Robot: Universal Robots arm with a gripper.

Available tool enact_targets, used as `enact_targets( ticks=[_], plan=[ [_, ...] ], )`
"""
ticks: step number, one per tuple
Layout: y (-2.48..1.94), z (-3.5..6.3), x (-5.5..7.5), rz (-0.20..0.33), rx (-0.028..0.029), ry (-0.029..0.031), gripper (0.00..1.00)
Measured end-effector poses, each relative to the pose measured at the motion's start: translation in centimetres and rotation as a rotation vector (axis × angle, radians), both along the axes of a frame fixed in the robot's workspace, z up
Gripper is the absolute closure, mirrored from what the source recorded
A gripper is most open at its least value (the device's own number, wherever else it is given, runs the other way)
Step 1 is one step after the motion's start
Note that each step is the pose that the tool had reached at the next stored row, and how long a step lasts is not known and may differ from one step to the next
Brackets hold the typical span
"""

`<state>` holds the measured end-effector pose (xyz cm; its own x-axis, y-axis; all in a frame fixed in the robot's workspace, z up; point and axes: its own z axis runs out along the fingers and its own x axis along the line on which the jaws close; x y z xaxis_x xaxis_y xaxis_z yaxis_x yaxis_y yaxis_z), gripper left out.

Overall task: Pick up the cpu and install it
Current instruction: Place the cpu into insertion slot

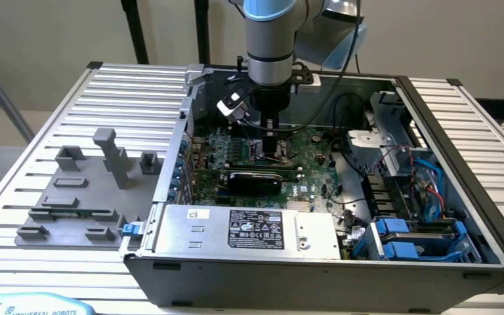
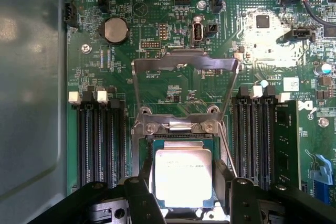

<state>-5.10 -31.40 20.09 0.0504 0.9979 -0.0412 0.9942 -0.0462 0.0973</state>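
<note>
Silvery cpu (image 2: 182, 177) sits at the open socket (image 2: 176, 125), under the gripper (image 2: 186, 198); its grip I cannot tell. Installing step, I judge: seating needs exact alignment.

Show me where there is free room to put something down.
Free: the ribbed table top beyond the grey tray, and its strip at the case's side on the exterior view's right. Crowded: inside the case, around the arm and cables.
</note>
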Motion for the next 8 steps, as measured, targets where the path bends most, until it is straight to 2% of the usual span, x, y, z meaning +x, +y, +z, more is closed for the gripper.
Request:
enact_targets(
  ticks=[8],
  plan=[
    [0.03,-0.18,0.00,0.000,0.0000,-0.0001,0.45]
  ],
)
